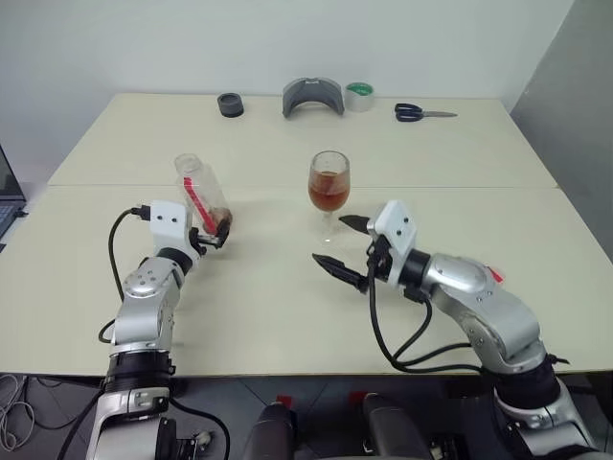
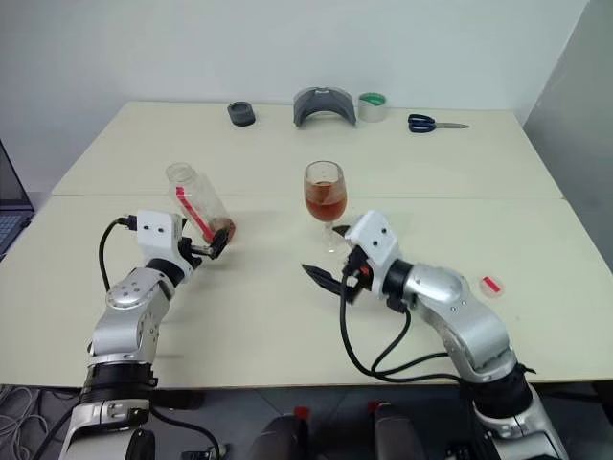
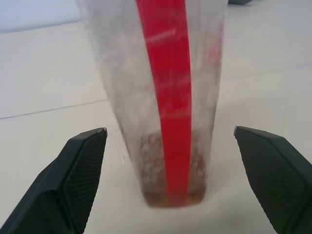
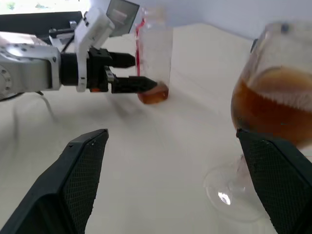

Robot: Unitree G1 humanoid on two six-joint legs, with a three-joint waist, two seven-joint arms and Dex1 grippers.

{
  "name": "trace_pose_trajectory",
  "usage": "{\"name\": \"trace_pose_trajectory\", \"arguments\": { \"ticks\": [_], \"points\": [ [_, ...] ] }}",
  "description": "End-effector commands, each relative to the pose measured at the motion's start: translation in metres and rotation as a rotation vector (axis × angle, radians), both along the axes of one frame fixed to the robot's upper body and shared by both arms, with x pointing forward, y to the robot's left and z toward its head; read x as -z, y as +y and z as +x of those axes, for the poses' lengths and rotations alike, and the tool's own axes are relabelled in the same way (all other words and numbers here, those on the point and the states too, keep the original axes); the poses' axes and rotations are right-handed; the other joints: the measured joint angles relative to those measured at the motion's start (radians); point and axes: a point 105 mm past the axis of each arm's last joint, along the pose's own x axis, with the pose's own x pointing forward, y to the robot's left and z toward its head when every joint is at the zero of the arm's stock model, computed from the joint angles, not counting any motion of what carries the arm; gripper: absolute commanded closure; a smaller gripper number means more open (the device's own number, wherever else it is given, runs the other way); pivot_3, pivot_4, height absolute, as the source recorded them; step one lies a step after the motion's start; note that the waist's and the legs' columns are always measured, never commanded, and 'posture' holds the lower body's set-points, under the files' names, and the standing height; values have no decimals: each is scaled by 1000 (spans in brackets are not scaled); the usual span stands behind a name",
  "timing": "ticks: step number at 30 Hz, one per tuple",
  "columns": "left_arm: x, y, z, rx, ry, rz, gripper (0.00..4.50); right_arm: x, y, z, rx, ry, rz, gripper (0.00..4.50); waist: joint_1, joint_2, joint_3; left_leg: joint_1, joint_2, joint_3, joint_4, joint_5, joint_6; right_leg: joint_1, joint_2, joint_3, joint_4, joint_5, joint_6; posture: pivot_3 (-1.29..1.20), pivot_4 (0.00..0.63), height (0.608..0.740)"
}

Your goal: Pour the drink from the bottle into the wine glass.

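Note:
The bottle point(image 1: 201, 192) stands uncapped on the table's left half, with a red label strip and a thin layer of the drink point(image 3: 168, 195) at its bottom. My left gripper point(image 1: 215, 233) is open at the bottle's base; its fingers point(image 3: 78, 165) flank the bottle with gaps on both sides. The wine glass point(image 1: 329, 187) stands upright mid-table, its bowl about half full of reddish-brown drink point(image 4: 273, 112). My right gripper point(image 1: 331, 240) is open just in front of the glass foot, holding nothing.
Along the far edge lie a black round piece point(image 1: 230, 104), a grey curved holder point(image 1: 312, 96), a tape roll point(image 1: 359, 96) and scissors point(image 1: 421, 113). A small red item point(image 2: 491, 285) rests by my right forearm. A laptop edge point(image 1: 5, 192) shows at far left.

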Motion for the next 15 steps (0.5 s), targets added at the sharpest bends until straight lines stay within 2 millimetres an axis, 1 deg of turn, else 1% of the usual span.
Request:
{"name": "trace_pose_trajectory", "arguments": {
  "ticks": [1,3,5,7,8,11,15],
  "points": [
    [-15,2,-8,-9,-58,3,15,0,-13,-3,92,-100,23,0,1,0,0,0,0,0,0,0,0,0,0,0,0,0,0,0,150,740],
    [-12,4,-13,-34,-54,11,15,11,-28,3,211,-95,76,0,1,0,0,0,0,0,0,0,0,0,0,0,0,0,0,0,150,740],
    [-5,2,-19,-18,-40,-7,15,20,-44,9,352,-68,158,0,0,0,0,1,0,1,-1,0,0,0,0,1,0,0,0,0,150,740],
    [1,1,-25,-10,-30,-30,15,25,-57,14,462,-77,219,0,-1,0,0,2,1,2,-1,0,0,0,1,1,0,0,0,0,150,740],
    [2,2,-27,-14,-29,-45,15,25,-61,15,494,-98,236,0,-1,0,0,2,1,2,-1,0,0,1,1,2,0,0,0,0,150,740],
    [4,1,-31,-13,-35,-57,15,22,-64,15,543,-139,275,0,0,0,0,2,1,2,-1,0,0,1,1,1,0,0,0,0,150,740],
    [2,0,-33,-5,-53,-52,15,21,-60,15,524,-153,281,0,0,0,0,2,1,2,-1,0,0,1,1,1,0,0,0,0,150,740]
  ]
}}
